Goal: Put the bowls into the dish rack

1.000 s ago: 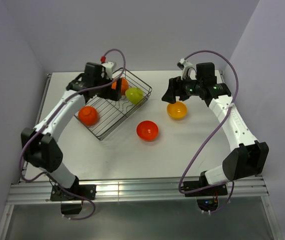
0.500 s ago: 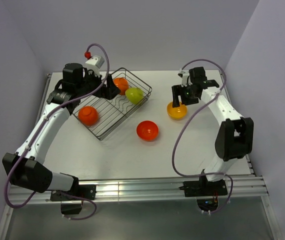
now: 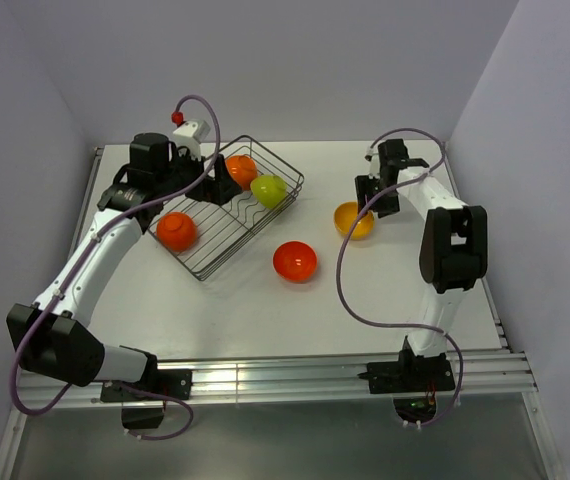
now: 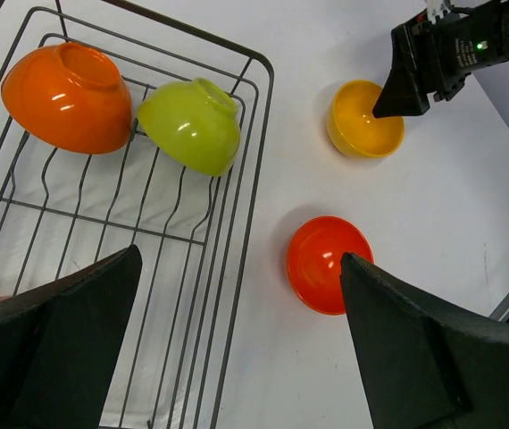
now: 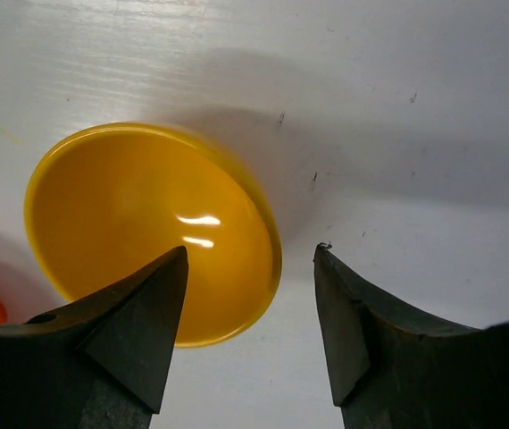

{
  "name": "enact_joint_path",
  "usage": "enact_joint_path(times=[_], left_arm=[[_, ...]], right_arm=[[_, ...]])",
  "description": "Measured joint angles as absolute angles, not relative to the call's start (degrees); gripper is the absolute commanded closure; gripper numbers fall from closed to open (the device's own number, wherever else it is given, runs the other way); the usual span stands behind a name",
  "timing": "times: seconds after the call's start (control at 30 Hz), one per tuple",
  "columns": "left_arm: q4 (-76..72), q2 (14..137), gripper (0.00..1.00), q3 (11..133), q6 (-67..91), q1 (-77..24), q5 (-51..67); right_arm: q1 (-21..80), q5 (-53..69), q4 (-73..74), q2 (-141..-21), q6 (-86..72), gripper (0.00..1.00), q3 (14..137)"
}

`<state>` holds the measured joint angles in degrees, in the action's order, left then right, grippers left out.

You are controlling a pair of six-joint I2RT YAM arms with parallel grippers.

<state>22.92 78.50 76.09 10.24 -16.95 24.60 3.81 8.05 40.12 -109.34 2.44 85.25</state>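
Flat white counter (image 3: 255, 320) enclosed by pale lilac walls (image 3: 295, 60), with a ribbed aluminium rail (image 3: 265, 378) along its near edge. The rectangular dark wire dish rack (image 3: 265, 215), with wavy divider wires, sits askew at the counter's far left.

Inside the rack, at its far end, a glossy orange-red plastic bowl (image 4: 67, 98) and a glossy lime green plastic bowl (image 4: 192, 125) lie mouth-down, side by side. A red-orange bowl (image 3: 176, 231) sits at the rack's left corner. A second red-orange bowl (image 3: 294, 261) rests mouth-up on the counter just right of the rack's near side. Further right of the rack, a round yellow-orange bowl (image 5: 152, 232) sits mouth-up on the counter.

The left hand (image 4: 241, 255) hovers over the rack's far end, fingers spread wide and holding nothing. The right hand (image 5: 251, 250) straddles the yellow-orange bowl's rim, one finger over the hollow, the other outside. The fingers stand apart, with a gap beside the outer one.
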Motion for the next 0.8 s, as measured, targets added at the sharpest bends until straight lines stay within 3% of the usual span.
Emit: enact_joint_path(times=[0.2, 0.27, 0.43, 0.47, 0.5, 0.8], left_arm=[[22.5, 78.5, 0.0, 75.1, 10.9, -16.6, 24.7], [22.5, 78.5, 0.0, 75.0, 11.6, -16.4, 24.9], [22.5, 78.5, 0.01, 75.0, 12.1, -15.8, 26.1], [22.5, 78.5, 0.0, 75.0, 12.3, -15.7, 26.4], [22.5, 78.5, 0.01, 75.0, 12.7, -15.7, 26.8], [21.6, 77.3, 0.01, 74.7, 16.1, -15.7, 31.4]], right_arm=[[3.7, 9.0, 39.6, -112.5, 2.2, 0.51, 85.2], [3.7, 9.8, 39.3, -112.7, 2.0, 0.65, 85.1], [2.8, 15.0, 38.2, -112.7, 1.7, 0.86, 84.9], [2.5, 16.4, 38.2, -112.7, 1.7, 0.97, 84.8], [2.1, 18.0, 38.3, -112.7, 1.9, 1.0, 84.7], [-3.4, 40.9, 38.4, -108.7, -0.2, 1.0, 84.7]])
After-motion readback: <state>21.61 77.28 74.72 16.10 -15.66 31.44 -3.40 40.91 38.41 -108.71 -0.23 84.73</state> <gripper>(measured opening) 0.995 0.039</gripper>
